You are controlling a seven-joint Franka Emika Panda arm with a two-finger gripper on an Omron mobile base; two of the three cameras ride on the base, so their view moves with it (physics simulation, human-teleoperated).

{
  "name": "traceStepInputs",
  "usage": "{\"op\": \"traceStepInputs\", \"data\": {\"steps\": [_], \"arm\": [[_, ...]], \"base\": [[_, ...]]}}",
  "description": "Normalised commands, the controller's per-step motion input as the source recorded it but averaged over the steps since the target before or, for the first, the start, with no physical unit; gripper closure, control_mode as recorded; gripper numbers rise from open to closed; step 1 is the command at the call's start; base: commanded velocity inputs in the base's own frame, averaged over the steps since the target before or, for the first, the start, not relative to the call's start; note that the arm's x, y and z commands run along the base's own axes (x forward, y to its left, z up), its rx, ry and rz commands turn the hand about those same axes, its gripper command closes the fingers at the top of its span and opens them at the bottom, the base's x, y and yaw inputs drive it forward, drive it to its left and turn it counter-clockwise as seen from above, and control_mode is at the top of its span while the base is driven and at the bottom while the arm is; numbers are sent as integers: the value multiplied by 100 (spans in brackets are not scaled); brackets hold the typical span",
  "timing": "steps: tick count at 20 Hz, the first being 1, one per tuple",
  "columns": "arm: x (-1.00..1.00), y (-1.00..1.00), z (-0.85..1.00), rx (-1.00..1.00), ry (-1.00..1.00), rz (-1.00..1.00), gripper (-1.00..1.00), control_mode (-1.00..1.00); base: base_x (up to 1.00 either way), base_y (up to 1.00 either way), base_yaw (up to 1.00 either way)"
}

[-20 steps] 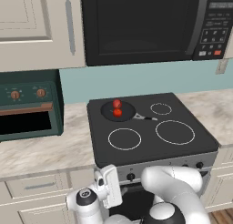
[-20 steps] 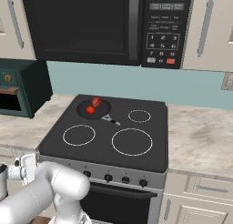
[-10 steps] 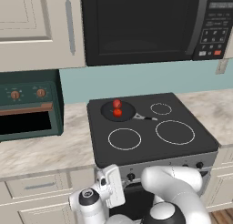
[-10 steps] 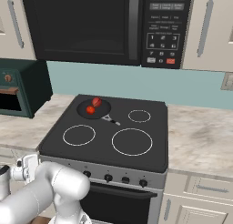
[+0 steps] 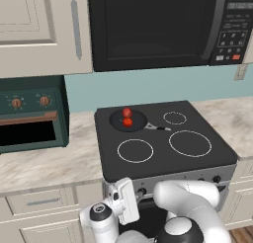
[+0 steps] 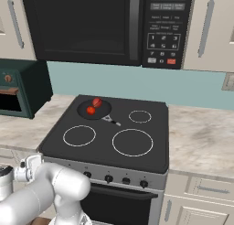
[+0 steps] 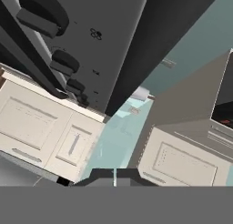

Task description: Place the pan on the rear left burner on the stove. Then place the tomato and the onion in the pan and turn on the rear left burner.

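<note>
Down at the stove's (image 5: 158, 160) silver front panel, near its left end, my jaws have just gone from wide to fully closed. In the hand view the two dark fingertips (image 7: 102, 175) meet with no gap, and nothing sits between them. The change is in the jaws and also in the arm, which has moved to the right along the stove front.

Ahead of the jaws and off to one side runs the row of black knobs (image 7: 43, 11). The nearest one looks large but is apart from the tips, not between them. So I judge that I have shut on air, perhaps to push or nudge with closed tips, and not to pinch a knob. I cannot tell from here which knob belongs to the rear left burner.

Well above and beyond the jaws, on the glass top, the pan (image 5: 128, 119) sits over the rear left ring, its handle (image 5: 157, 127) pointing toward the middle of the top. Two red round pieces (image 5: 127, 112) lie in it, close together; I cannot tell tomato from onion. That leaves turning on the burner, and with closed jaws clear of the knobs I see no sign that the turn has begun.
</note>
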Motion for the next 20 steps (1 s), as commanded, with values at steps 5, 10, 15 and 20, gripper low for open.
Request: {"op": "traceStepInputs", "data": {"steps": [5, 10, 15, 20], "arm": [[11, -1, -3, 0, 2, 9, 100, -100], [8, 0, -12, 0, 3, 11, 100, -100], [0, 0, -23, 0, 7, 11, 100, -100], [4, 0, -20, 2, 9, 11, 100, -100]], "base": [[0, 0, 0], [0, 0, 0], [0, 0, 0], [0, 0, 0]]}}
